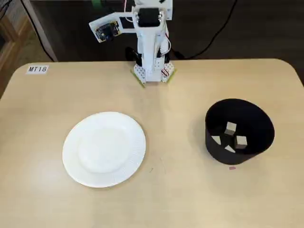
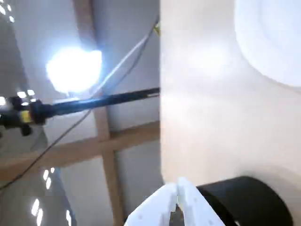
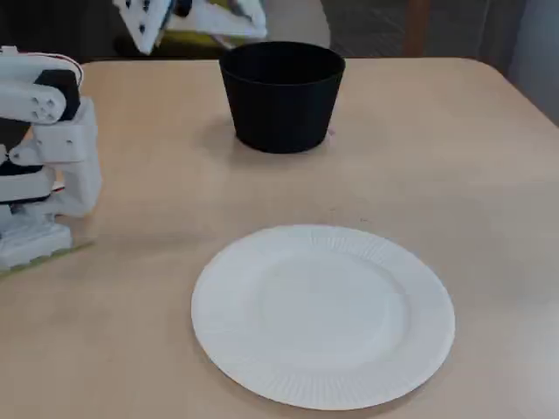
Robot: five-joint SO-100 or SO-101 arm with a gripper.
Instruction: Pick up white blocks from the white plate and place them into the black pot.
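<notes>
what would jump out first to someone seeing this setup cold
The big white plate sits bare at the left of the table in a fixed view. To its right stands the black pot, with white blocks lying on its floor. The white arm is folded back at the far table edge, and the wrist view shows its gripper shut and holding nothing.

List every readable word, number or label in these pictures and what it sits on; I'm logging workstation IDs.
"MT18": on a small white label stuck to the far left corner of the table in a fixed view.
Circuit board on the arm: any markings are too small to read.
White plate, black pot, white blocks: no text visible.
</notes>
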